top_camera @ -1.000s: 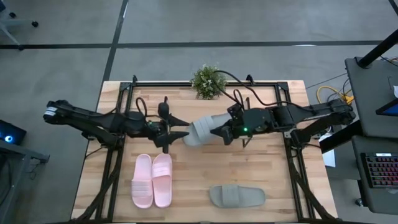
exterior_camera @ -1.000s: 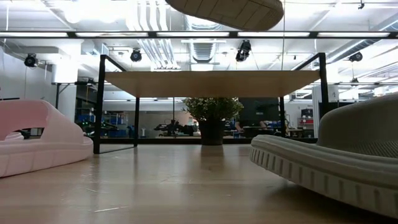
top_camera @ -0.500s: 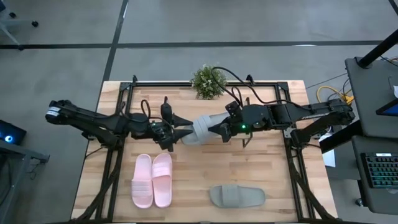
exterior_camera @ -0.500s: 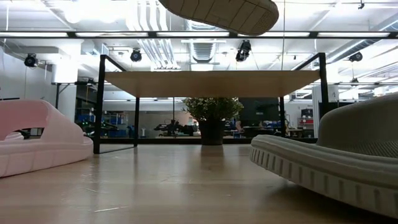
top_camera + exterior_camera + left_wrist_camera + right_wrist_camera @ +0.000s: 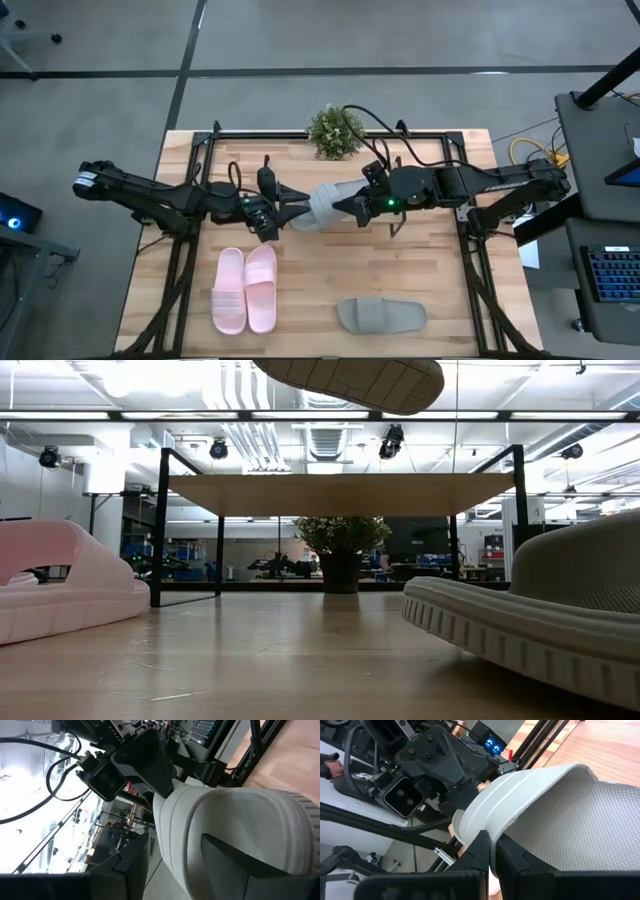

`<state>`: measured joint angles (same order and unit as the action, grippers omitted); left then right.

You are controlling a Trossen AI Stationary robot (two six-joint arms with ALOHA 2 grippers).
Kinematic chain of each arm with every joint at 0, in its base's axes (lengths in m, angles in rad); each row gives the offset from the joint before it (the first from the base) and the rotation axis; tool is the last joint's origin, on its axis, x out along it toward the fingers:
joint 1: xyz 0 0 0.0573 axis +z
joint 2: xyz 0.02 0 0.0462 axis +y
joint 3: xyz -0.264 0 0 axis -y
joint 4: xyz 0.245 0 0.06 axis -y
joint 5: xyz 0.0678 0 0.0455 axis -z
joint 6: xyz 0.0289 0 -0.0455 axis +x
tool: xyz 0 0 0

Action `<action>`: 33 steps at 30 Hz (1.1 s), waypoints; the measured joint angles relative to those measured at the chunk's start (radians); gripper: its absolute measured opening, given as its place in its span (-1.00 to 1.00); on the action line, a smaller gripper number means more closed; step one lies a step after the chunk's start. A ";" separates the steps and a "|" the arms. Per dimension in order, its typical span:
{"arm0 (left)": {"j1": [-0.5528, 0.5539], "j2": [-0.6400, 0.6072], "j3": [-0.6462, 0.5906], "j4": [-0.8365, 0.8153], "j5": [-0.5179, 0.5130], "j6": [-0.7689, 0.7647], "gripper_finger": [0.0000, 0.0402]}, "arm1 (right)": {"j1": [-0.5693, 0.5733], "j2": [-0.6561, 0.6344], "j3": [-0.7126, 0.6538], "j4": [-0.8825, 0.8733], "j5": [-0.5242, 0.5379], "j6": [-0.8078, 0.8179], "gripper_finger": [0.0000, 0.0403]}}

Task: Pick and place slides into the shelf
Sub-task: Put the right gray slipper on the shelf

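While both arms are meeting over mid-table, the grey-green slide [image 5: 322,207] is hanging in the air between them, well above the wood. The right gripper [image 5: 350,208] is clamped on one end, fingers [image 5: 485,851] pinching the edge of the strap. The left gripper [image 5: 281,212] is reaching at the other end w/ fingers spread apart, not closed on it yet — looks like a handover is starting. The shelf [image 5: 340,492] is standing empty at the back, by the plant [image 5: 335,130]. The other grey-green slide [image 5: 381,315] is lying near the front edge; the pink pair [image 5: 245,290] is lying front-left. Slide probably light, soft foam, bendy, so it's likely to flex if held by a tip. Grip best taken on the sole rim or across the wide strap.
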<state>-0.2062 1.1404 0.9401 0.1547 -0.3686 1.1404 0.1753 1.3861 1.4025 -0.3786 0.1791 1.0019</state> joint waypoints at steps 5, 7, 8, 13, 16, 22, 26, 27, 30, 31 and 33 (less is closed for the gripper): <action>0.000 0.000 0.000 0.021 -0.003 0.000 -0.18 | -0.001 0.000 0.000 0.014 -0.021 0.000 -0.96; 0.000 0.000 0.000 0.037 -0.004 0.000 -0.18 | 0.000 0.000 0.000 0.016 -0.025 0.000 -0.96; 0.000 0.001 0.000 0.043 -0.004 0.000 -0.18 | 0.000 0.000 0.000 0.017 -0.026 -0.001 -0.96; 0.002 0.018 0.003 0.054 -0.004 0.000 -0.18 | 0.000 0.000 0.000 0.031 -0.039 -0.010 -0.96; 0.001 0.040 0.008 0.051 -0.004 0.000 -0.19 | 0.000 0.002 0.000 0.030 -0.048 -0.012 -0.96; 0.001 0.085 0.022 0.045 -0.004 0.001 -0.41 | 0.000 0.001 0.000 0.022 -0.050 -0.020 -0.96; 0.001 0.098 0.029 0.047 -0.005 0.001 -0.69 | 0.000 -0.006 0.000 0.022 -0.055 -0.020 -0.96; 0.001 0.099 0.030 0.047 -0.006 0.001 -0.76 | 0.000 -0.006 0.000 0.022 -0.055 -0.020 -0.96; 0.001 0.099 0.031 0.052 -0.014 0.003 -0.95 | 0.000 -0.008 0.000 0.022 -0.068 -0.031 -0.96; 0.001 0.097 0.031 0.054 -0.018 0.003 -0.96 | 0.000 -0.008 0.000 0.023 -0.069 -0.032 -0.96; 0.001 0.093 0.030 0.055 -0.032 0.006 -0.97 | 0.000 -0.008 0.000 0.025 -0.069 -0.036 -0.96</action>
<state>-0.2050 1.2335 0.9703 0.2093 -0.4007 1.1461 0.1753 1.3777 1.4029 -0.3538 0.1097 0.9659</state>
